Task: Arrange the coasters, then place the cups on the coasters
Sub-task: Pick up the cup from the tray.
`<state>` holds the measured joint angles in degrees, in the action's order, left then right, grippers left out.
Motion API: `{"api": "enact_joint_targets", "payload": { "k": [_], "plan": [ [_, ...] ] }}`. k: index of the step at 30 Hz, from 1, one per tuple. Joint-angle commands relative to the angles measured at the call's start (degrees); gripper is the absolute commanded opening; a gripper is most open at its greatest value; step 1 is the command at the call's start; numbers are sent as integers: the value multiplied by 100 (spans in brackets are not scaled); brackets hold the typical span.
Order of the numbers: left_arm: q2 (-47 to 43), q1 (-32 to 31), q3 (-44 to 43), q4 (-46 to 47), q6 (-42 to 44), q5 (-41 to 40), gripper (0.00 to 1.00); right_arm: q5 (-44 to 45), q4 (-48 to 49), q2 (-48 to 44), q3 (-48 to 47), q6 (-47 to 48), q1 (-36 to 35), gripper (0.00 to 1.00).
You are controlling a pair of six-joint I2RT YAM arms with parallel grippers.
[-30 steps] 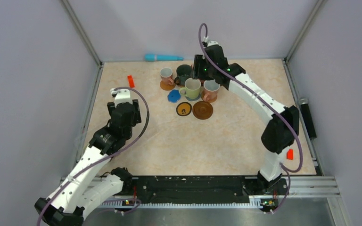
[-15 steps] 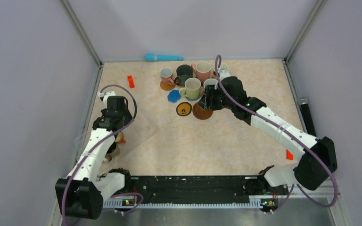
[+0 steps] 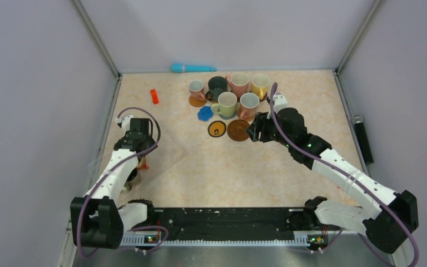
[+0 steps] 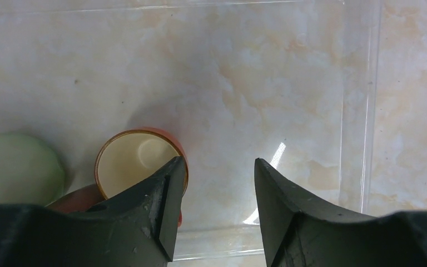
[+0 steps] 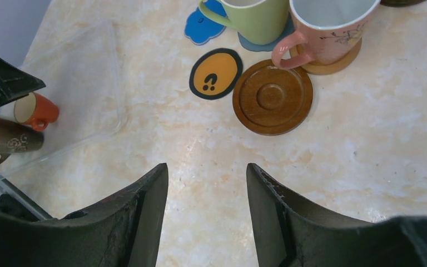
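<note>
Several cups stand clustered at the back: black [image 3: 217,84], pink [image 3: 239,83], yellow [image 3: 259,84], pale green [image 3: 226,103] and another pink cup [image 3: 249,104]. Three coasters lie bare: blue scalloped [image 3: 204,114], black-rimmed orange [image 5: 216,73] and dark brown wood [image 5: 272,97]. My right gripper [image 5: 207,167] hangs open and empty just to the right of the brown one. My left gripper [image 4: 217,161] is open over the clear tray [image 4: 361,111]. Its left finger overlaps the rim of an orange cup [image 4: 136,167]. A brown cup [image 5: 5,139] lies beside that one.
A small red block [image 3: 154,95] and a teal wand [image 3: 192,68] lie at the back left. A small cup on a brown coaster [image 3: 196,89] is at the cluster's left. A pale green shape [image 4: 16,175] sits left of the orange cup. Walls enclose the table.
My right arm has pulled back from the cup cluster toward the near side, uncovering the pink and yellow cups. My left arm swung back over the tray, and its jaws narrowed a little.
</note>
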<state>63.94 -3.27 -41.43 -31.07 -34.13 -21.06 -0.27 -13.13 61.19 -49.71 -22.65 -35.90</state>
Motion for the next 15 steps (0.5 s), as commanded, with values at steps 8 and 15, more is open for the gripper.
{"api": "enact_joint_targets", "payload": {
  "k": [8,15],
  "plan": [
    [223,64,111,75,-499,-607,53,306,357,-198,111,126,-33,55],
    [258,72,309,140,-619,-568,50,268,335,-258,120,183,-31,55]
  ]
}}
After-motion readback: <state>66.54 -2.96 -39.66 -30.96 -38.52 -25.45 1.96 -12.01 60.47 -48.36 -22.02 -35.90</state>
